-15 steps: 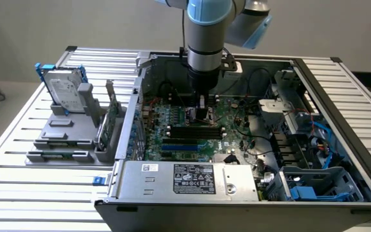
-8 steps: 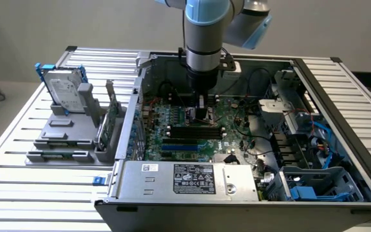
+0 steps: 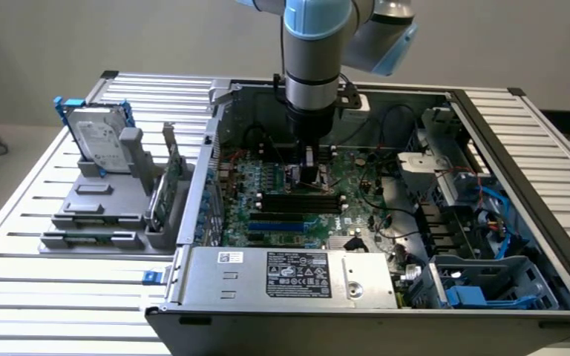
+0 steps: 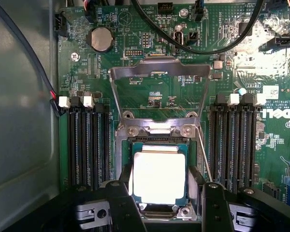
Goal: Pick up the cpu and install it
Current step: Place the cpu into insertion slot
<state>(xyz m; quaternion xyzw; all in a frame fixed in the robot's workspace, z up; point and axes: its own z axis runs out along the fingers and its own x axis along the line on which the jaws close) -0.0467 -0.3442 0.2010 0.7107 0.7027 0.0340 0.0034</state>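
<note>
Gripper (image 3: 310, 176) (image 4: 167, 186): low inside the computer case (image 3: 198, 185), over the middle of the motherboard (image 4: 77, 77).
Fingers (image 4: 120, 203): one on each side of the cpu (image 4: 159, 174), clamped on it.
Cpu: flat in the socket (image 4: 159, 131), silvery top up, between the memory slots (image 4: 87, 145).
Socket lid (image 4: 159, 67): tilted up, open.
Hard drive (image 3: 102, 137): upright in a grey stand (image 3: 97, 208) by the table's (image 3: 27, 282) edge, outside the case.
</note>
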